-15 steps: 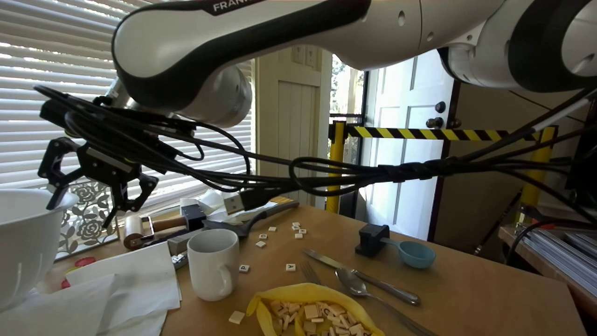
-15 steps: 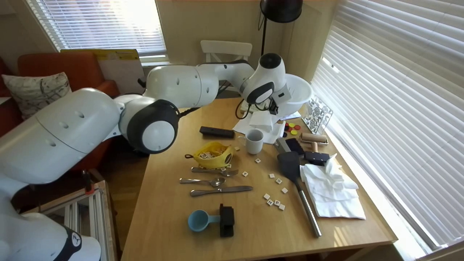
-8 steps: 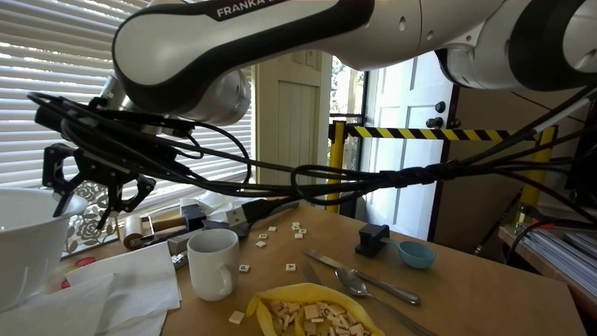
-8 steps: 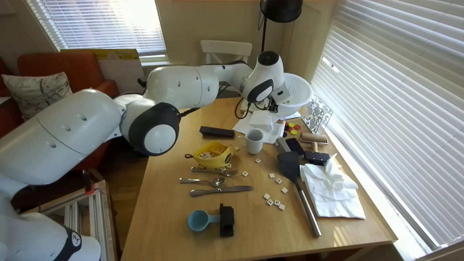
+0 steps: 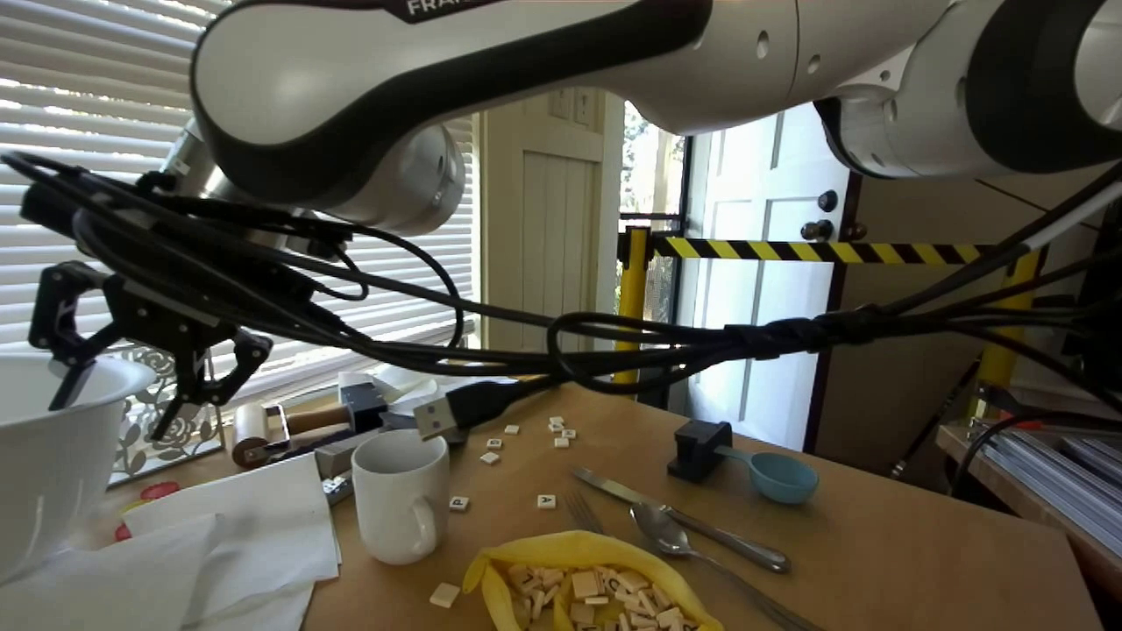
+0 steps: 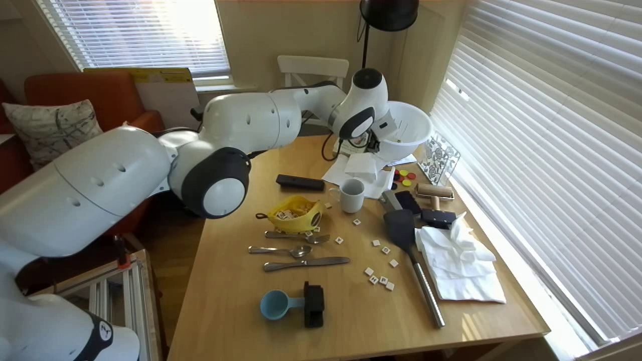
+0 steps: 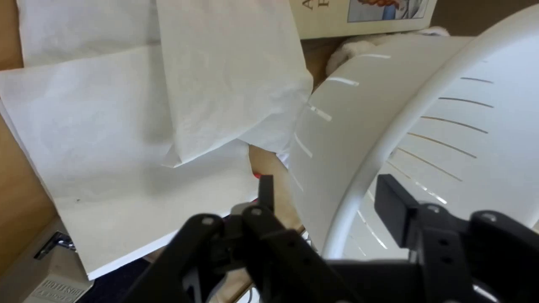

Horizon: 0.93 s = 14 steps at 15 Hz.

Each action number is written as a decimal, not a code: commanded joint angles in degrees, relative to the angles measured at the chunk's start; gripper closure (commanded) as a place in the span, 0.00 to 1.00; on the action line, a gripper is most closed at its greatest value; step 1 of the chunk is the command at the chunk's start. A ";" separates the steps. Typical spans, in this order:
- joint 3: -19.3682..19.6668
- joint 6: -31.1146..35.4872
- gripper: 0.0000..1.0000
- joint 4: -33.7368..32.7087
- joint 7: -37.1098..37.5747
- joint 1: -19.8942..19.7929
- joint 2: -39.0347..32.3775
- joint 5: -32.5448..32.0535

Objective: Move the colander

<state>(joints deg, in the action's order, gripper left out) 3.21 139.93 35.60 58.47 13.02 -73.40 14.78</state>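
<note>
1. In an exterior view, the colander sits at the far end of the worktop.
2. Its rim runs between my spread jaws in the wrist view, one finger on the inner side; I pinch nothing.
3. I should centre on the rim, dip so it seats deep, then squeeze squarely.
4. Lifting slowly should check tipping, since the hold is one-sided.
5. The papers and flowered stand beside the colander want clearance.

White mug near yellow pouch
</note>
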 commanded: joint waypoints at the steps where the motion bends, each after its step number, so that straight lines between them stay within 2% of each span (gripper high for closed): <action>1: -2.66 0.41 0.69 -5.92 0.74 -0.63 -3.56 -1.75; 5: -2.12 1.37 0.95 -6.40 -0.06 -0.70 -4.13 0.37; 6: -2.18 1.81 0.98 -6.54 -0.15 -0.85 -4.30 0.47; 10: -3.65 4.77 0.96 -7.28 -0.88 -1.34 -4.59 1.39; 12: -5.62 6.42 0.97 -7.54 -1.35 -1.59 -3.94 2.32; 14: -9.29 6.64 0.99 -7.72 -3.01 -2.30 -2.74 3.97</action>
<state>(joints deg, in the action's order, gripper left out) -1.66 146.41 30.75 58.14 11.75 -75.87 15.80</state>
